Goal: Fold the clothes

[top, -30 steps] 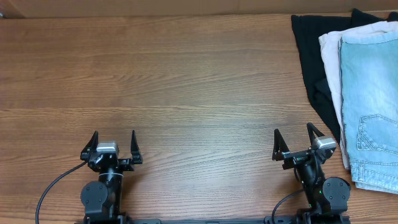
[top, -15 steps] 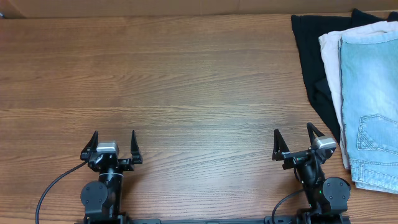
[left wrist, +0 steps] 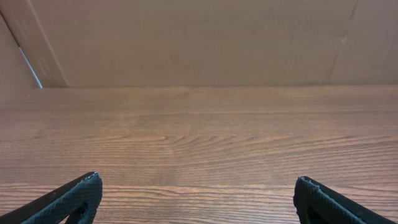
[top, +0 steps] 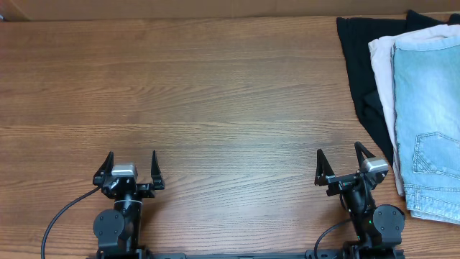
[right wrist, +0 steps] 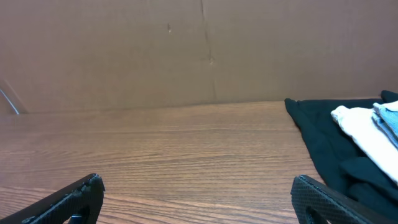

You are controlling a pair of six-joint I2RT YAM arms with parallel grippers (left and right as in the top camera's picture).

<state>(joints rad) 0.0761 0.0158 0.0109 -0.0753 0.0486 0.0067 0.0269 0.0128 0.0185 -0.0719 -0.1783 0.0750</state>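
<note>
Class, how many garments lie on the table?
3, stacked at the right edge: denim shorts on top, cream-white garment beneath, black garment lowest; more may hide underneath.

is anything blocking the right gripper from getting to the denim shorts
Nothing visible does. The denim shorts lie on top of the pile, over the cream garment and black garment, whose flat edges show on the side toward the open right gripper. Only table lies between gripper and pile.

No text, label, brand, number or sign can be read in any view. The denim shorts at the right edge of the overhead view show only stitching, and the wooden tabletop and the cardboard backdrop are unmarked.
</note>
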